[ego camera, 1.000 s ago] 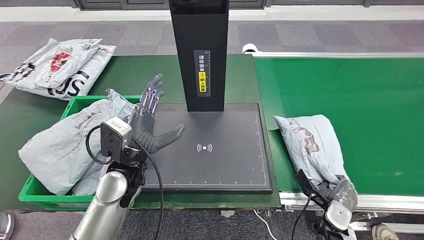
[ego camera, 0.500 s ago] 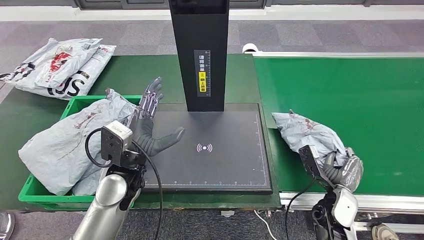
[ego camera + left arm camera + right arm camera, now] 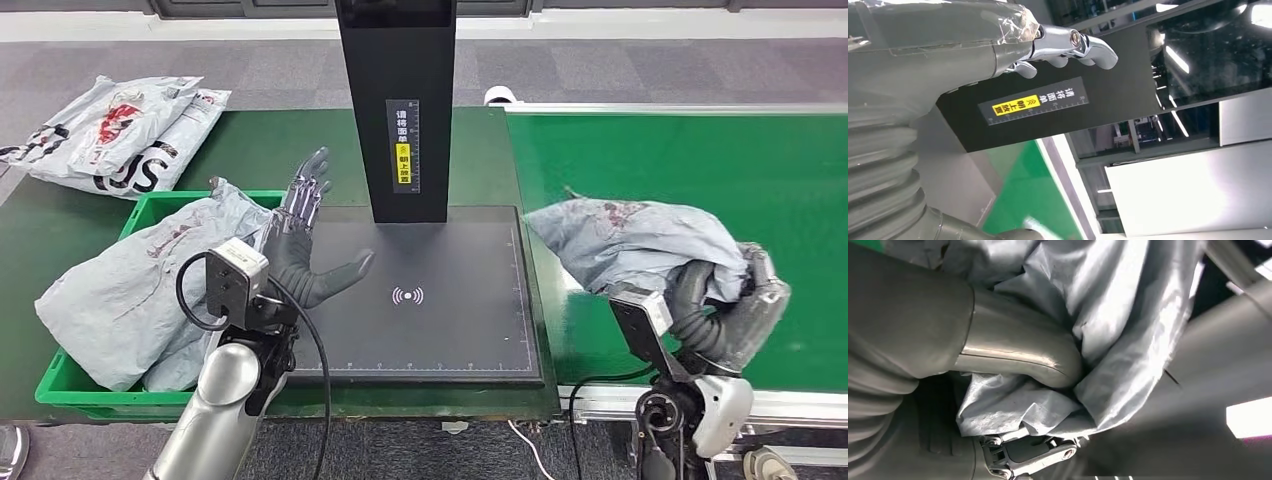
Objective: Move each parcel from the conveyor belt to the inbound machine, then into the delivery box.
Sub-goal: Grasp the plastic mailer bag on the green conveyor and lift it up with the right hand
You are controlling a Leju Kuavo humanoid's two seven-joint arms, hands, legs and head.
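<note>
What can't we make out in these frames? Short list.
- Parcel shipping label: none in view on the crumpled grey bag, head or right wrist view.
- Right hand fingers: head view, mostly hidden by the parcel and the hand's back.
- Green bin contents: head view, the parcels on top and the left hand cover the inside.
- Scanner post top: cut off by the head view's upper edge.
</note>
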